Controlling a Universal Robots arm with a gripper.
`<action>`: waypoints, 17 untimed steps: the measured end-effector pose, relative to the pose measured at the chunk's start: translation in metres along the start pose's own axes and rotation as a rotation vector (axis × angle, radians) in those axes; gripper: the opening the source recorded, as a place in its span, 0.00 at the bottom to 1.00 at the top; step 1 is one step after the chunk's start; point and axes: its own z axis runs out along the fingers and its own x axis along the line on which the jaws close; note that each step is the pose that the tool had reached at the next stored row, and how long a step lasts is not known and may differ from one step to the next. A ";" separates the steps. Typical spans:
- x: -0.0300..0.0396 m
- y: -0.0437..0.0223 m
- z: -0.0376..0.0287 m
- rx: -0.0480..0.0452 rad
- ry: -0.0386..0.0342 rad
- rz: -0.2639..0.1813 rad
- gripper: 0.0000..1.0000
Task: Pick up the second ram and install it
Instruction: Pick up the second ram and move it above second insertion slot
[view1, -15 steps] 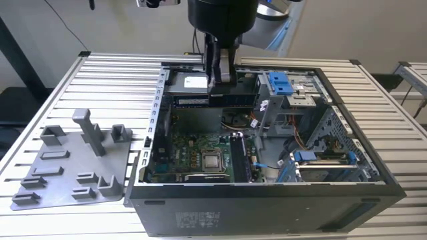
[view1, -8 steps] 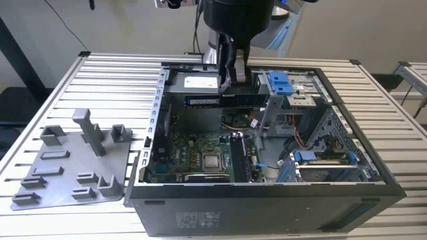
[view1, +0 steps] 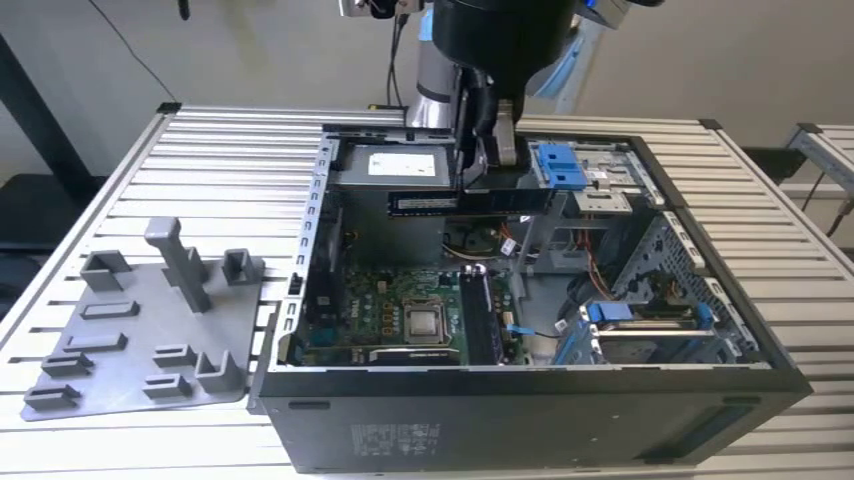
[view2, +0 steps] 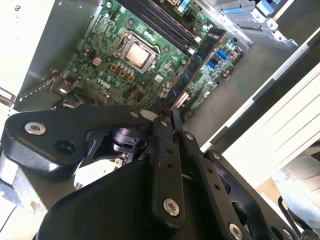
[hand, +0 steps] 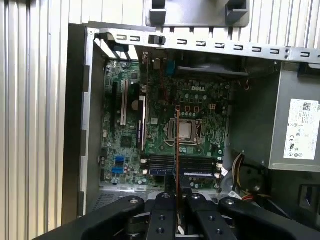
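A slatted surface (view1: 200, 150) carries an open case (view1: 534, 410), with a grey plate (view1: 134, 330) just beside it on the exterior view's left. A green board (view1: 387, 300) lies inside the case. Above the board hangs the ram (view1: 467, 200), level: a long, thin, dark-blue stick with black chips and a pale label. The fingers (view2: 162, 145) are clamped on it.

Print on record:
- White label (hand: 301, 129) on the grey power supply (hand: 287, 85): small type, illegible.
- White lettering (hand: 199, 88) on the green circuit board (hand: 210, 107): a maker's mark.
- Pale print block (view1: 394, 437) on the case front panel (view1: 561, 425): illegible.
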 end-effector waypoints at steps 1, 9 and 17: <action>0.0000 -0.0011 0.0000 0.0000 0.0000 0.000 0.14; 0.0001 -0.0031 0.0000 0.0000 0.0000 0.000 0.14; 0.0003 -0.0078 0.0001 0.0000 0.0000 0.000 0.14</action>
